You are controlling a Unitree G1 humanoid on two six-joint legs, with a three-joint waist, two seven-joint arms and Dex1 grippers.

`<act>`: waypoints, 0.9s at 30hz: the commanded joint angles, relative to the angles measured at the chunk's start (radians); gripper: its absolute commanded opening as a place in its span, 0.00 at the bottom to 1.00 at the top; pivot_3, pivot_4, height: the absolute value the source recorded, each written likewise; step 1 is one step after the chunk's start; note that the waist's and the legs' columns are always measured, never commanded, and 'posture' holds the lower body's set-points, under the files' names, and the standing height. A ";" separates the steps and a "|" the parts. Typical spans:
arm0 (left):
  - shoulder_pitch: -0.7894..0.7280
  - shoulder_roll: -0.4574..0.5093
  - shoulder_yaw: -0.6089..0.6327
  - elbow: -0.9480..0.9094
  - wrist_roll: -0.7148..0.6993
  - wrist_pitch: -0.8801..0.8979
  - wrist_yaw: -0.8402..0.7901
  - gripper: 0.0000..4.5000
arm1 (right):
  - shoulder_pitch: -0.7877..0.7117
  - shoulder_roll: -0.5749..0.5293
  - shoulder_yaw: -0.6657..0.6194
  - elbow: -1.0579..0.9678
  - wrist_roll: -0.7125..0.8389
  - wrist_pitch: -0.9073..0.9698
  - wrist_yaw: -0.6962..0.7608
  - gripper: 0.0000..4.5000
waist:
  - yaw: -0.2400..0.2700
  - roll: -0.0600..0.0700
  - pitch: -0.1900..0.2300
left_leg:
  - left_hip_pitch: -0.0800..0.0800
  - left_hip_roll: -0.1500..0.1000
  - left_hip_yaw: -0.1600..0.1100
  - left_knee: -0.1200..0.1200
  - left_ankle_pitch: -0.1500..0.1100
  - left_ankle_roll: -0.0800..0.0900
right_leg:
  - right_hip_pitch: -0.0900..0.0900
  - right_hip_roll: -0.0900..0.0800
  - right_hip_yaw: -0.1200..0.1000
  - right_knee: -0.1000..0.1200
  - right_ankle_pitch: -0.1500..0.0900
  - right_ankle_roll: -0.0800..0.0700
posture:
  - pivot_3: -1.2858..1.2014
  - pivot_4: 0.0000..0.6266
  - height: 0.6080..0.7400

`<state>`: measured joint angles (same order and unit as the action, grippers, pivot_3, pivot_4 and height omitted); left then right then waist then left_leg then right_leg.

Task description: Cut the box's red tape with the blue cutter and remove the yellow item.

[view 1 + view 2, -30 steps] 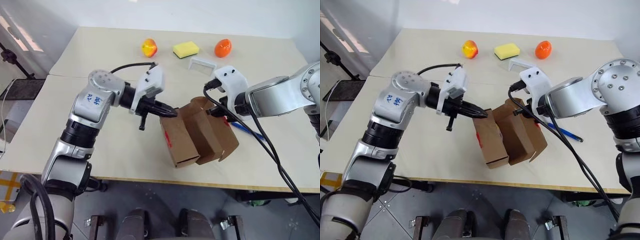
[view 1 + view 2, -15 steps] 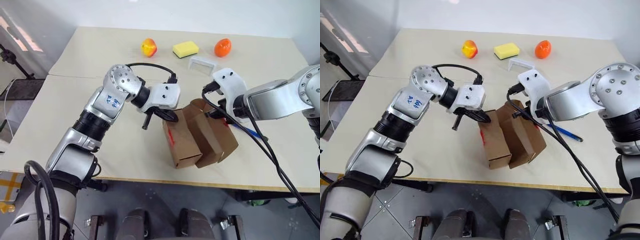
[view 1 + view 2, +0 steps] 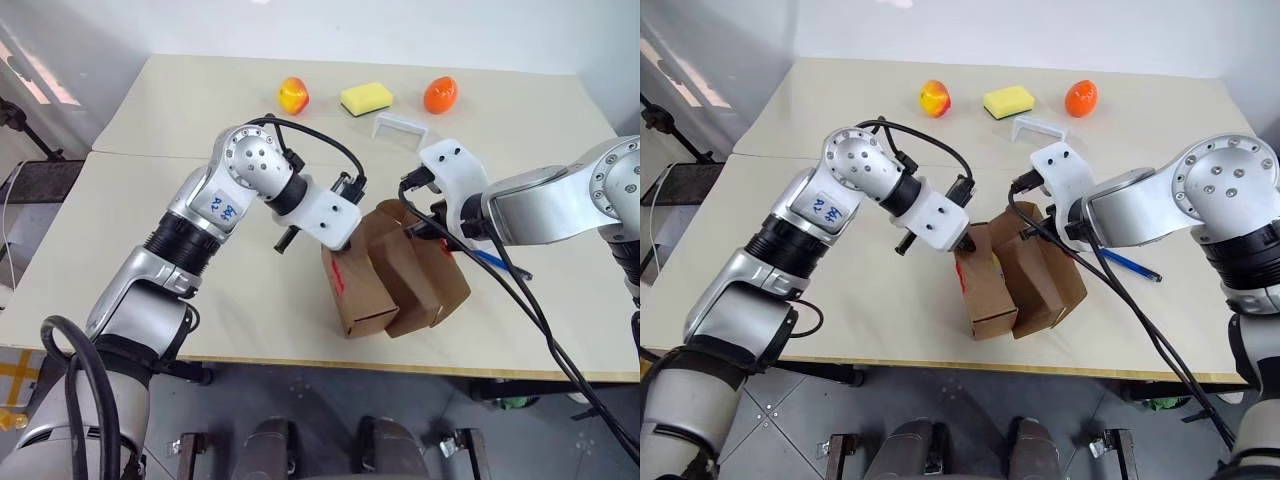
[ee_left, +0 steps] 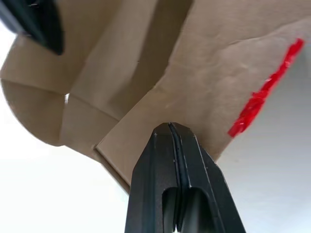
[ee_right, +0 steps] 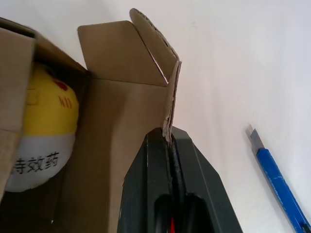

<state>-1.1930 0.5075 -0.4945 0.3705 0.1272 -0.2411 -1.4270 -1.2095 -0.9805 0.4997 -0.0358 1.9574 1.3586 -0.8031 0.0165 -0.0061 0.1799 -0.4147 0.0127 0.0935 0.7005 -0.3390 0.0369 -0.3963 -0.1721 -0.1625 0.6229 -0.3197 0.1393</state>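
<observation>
Resting at the centre of the frame on the surface (image 3: 150, 250), the box (image 3: 395, 275) stands open, the shut right hand pinching a flap, the shut left hand (image 3: 340, 237) empty at another. Spreading them steadily should free the yellow item (image 5: 46, 128) inside. The blue cutter (image 3: 497, 262) lies right of the box.

Both end effectors are crowding the box (image 3: 395, 275): the left end effector (image 4: 170, 127) is shut and empty at 1 flap, the right end effector (image 5: 167, 138) is pinching another, leaving the opening over the yellow item (image 5: 46, 131) narrow. Bare counter (image 3: 180, 110) is lying open at the left.
</observation>
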 commanded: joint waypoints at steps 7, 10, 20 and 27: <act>0.171 0.109 -0.028 -0.195 0.032 0.113 -0.068 0.00 | 0.009 -0.021 -0.038 -0.027 0.015 -0.010 0.020 0.01 | -0.007 0.001 -0.001 | 0.007 0.001 -0.001 -0.002 0.000 0.000 | 0.004 0.000 0.002 0.000 0.000 0.000 | 0.52 0.24 1.00; 0.222 0.119 -0.009 -0.258 0.038 0.194 -0.039 0.00 | 0.042 -0.019 -0.066 -0.008 0.015 -0.017 0.043 0.01 | 0.003 0.001 -0.001 | 0.008 0.001 -0.001 -0.002 0.000 0.000 | 0.006 0.000 0.003 0.000 0.000 0.000 | 0.52 0.24 1.00; 0.291 0.052 0.014 -0.218 0.113 0.283 0.111 0.00 | 0.218 0.071 -0.204 0.028 0.015 -0.051 0.068 0.01 | 0.030 0.000 -0.001 | 0.000 -0.001 0.000 0.005 0.000 0.001 | 0.005 -0.001 0.000 0.000 0.001 0.001 | 0.52 0.24 1.00; 0.277 0.033 0.029 -0.166 0.118 0.286 0.132 0.00 | 0.334 0.088 -0.217 -0.066 -0.008 -0.112 0.001 0.01 | 0.032 0.000 -0.001 | -0.001 0.000 0.000 0.007 0.000 0.001 | 0.004 -0.001 0.000 0.000 0.001 0.001 | 0.52 0.24 1.00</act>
<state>-0.8992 0.5527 -0.4779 0.2118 0.2519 0.0436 -1.3112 -0.8694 -0.8825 0.3006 -0.0385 1.9437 1.2634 -0.7953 0.0489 -0.0060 0.1793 -0.4162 0.0123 0.0938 0.7072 -0.3394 0.0376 -0.3929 -0.1727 -0.1624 0.6233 -0.3189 0.1407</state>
